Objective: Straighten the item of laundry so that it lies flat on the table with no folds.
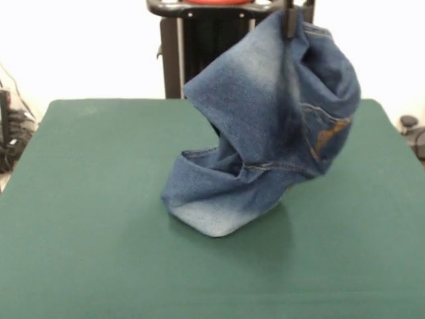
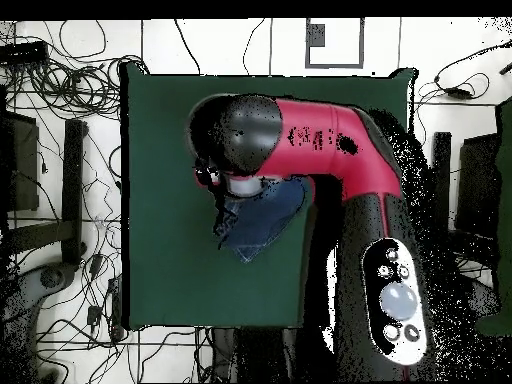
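Observation:
The item of laundry (image 1: 265, 126), a pair of blue denim jeans with faded patches, hangs bunched from my gripper (image 1: 290, 25) at the top of the front view. The gripper is shut on the upper edge of the denim. An orange-stitched pocket (image 1: 325, 136) faces right. The lower faded end (image 1: 212, 216) rests folded on the green table (image 1: 86, 199). From overhead, the red arm (image 2: 330, 135) covers the gripper, and only a blue wedge of the jeans (image 2: 265, 215) shows beneath it, near the middle of the table (image 2: 170, 220).
The black pedestal frame (image 1: 192, 50) stands just behind the hanging jeans. Tangled cables (image 2: 60, 120) and dark stands lie on the floor around the table. The arm's lower link with its button panel (image 2: 398, 290) reaches over the table's right edge.

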Controlling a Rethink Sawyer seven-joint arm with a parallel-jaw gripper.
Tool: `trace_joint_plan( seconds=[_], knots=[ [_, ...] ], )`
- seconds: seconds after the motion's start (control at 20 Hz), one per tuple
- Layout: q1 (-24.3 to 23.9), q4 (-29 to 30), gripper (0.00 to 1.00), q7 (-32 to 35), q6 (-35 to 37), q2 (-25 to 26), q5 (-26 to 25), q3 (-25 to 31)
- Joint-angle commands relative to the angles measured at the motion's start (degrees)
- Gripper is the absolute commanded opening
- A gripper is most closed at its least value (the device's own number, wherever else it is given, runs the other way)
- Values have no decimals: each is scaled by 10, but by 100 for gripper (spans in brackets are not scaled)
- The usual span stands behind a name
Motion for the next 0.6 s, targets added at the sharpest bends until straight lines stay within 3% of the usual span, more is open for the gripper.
trace_joint_plan(
  seconds=[0.05, 0.2, 0.6],
  knots=[
    [29, -118, 0, 94, 37, 30, -11, 21],
    [33, -129, 0, 86, 54, 35, -11, 16],
    [29, -13, 0, 85, -46, -1, 13, -1]
  ],
)
